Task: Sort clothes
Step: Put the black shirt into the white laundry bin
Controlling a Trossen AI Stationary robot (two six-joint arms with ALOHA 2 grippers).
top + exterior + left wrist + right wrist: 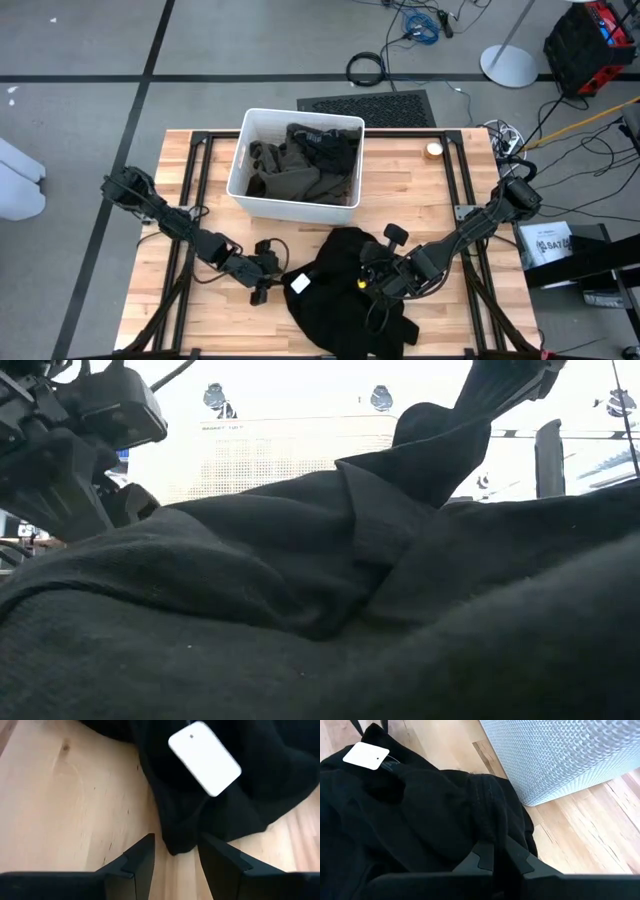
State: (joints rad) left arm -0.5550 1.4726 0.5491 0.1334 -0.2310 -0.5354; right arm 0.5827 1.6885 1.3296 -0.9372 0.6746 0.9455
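1. Left pincer (266,290) sits low on the wooden counter (180,240) at the left edge of the black garment (340,290). Its fingers stand partly apart, and a corner of the black cloth lies just between the tips, not visibly clamped.
2. A white tag (205,757) lies on the cloth near that corner. If the fingers close short, my worry is they nip only a hem and the cloth slides out on the lift.
3. Behind it, the white bin (243,160) holds the dark olive garment (290,175) and another dark piece, black by the look of it, at its far side. The black garment is spread at the front middle of the counter, near the bin but not touching it.
4. Right pincer (385,275) is raised above the counter, holding up the right part of the black garment, fingers pressed together with a fold of the cloth pinched between them (492,857).
5. Risk from here, as I judge it: one side pinned, the other loose. A lift could swing the cloth sideways, drag it along the counter, or catch it on the bin wall.
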